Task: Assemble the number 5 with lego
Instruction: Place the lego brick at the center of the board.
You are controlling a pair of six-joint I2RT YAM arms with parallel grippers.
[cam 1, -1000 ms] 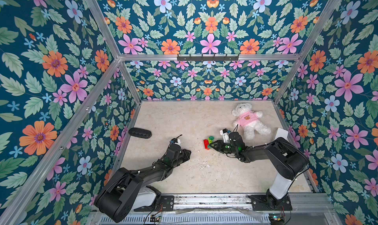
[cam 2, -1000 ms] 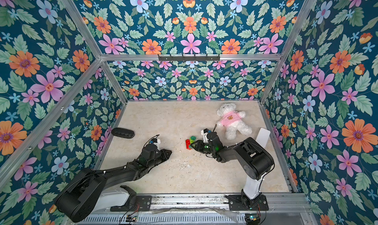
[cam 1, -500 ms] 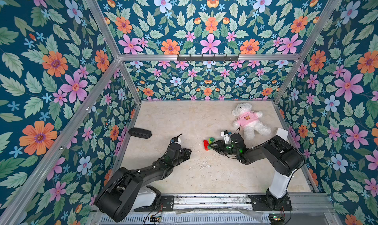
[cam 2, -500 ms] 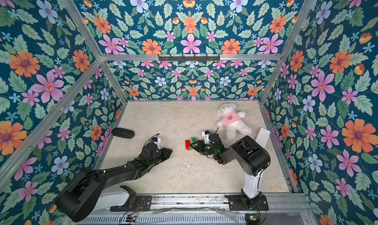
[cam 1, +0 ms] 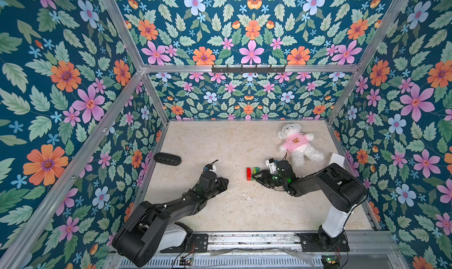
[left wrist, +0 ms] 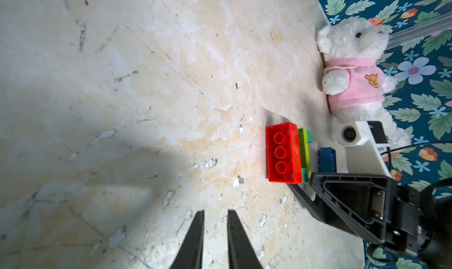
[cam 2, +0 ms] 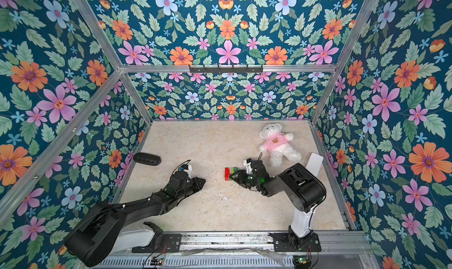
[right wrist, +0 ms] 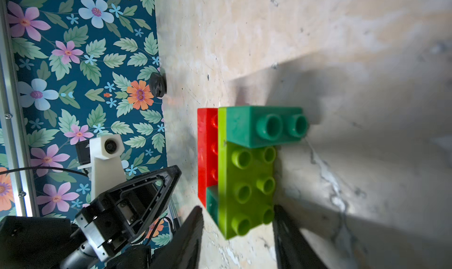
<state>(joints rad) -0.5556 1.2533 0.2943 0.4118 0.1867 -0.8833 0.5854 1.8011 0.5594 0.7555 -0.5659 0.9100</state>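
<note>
Beige tabletop (cam 1: 244,143): lego stack (cam 1: 249,174), teddy (cam 1: 297,143), black oval pad (cam 1: 167,159).

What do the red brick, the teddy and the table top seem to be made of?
Red brick: hard moulded plastic, glossy; it shows sharp edges and light reflections.
Teddy: soft plush, fluffy white pile, with a pink fleece-like top.
Table top: probably a matt stone-pattern laminate; the chips and scratches suggest a thin coating, though this stays uncertain.

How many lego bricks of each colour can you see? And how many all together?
red brick: 1
lime-green brick: 1
dark-green bricks: 2
blue brick: 1
Total: 5
</note>
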